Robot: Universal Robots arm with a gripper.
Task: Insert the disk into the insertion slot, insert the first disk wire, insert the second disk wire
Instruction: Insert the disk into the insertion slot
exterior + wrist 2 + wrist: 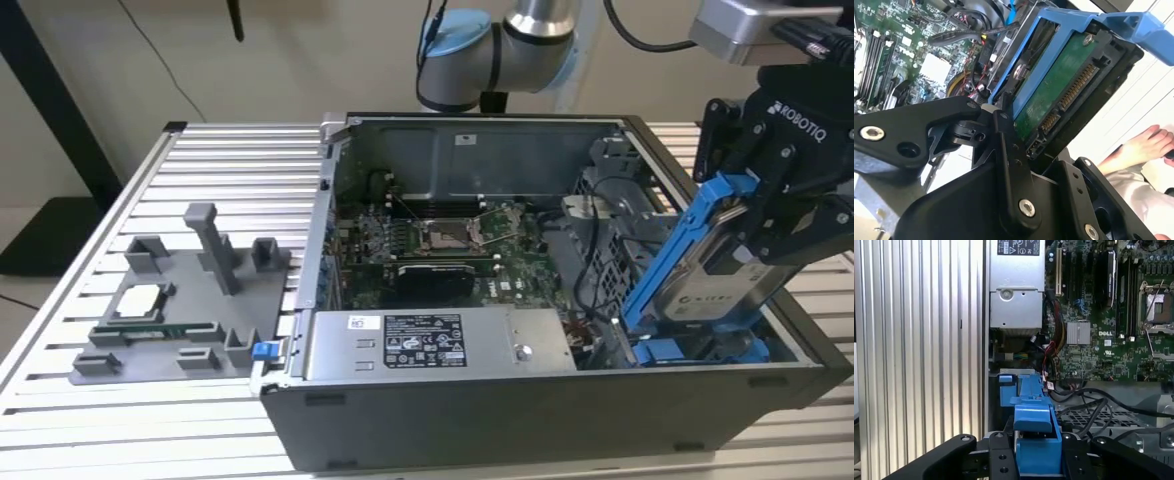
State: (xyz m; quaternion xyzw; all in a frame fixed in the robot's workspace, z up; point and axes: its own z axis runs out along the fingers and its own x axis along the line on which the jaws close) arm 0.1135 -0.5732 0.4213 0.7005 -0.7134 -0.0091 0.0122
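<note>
My gripper point(758, 200) is shut on the disk point(714, 265), a silver-grey drive in a bright blue carrier. It holds the disk steeply tilted over the open computer case, at the exterior view's right. The disk's lower end reaches down to the blue-lined insertion slot point(701, 350) in the case's near right corner. In the second wrist view the disk point(1054, 95) shows its green circuit board and connector between the black fingers point(1009, 150). The first wrist view has the blue carrier point(1036, 440) clamped between the fingers. Black cables point(1094, 402) lie beside the bay; I cannot tell which are the disk wires.
The case holds a motherboard point(447, 240) and a power supply point(427, 340). It stands on a slatted aluminium table point(227, 170). A grey fixture point(174, 300) with a chip and a memory stick sits at the exterior view's left. A person's hand point(1146, 147) rests beyond the case.
</note>
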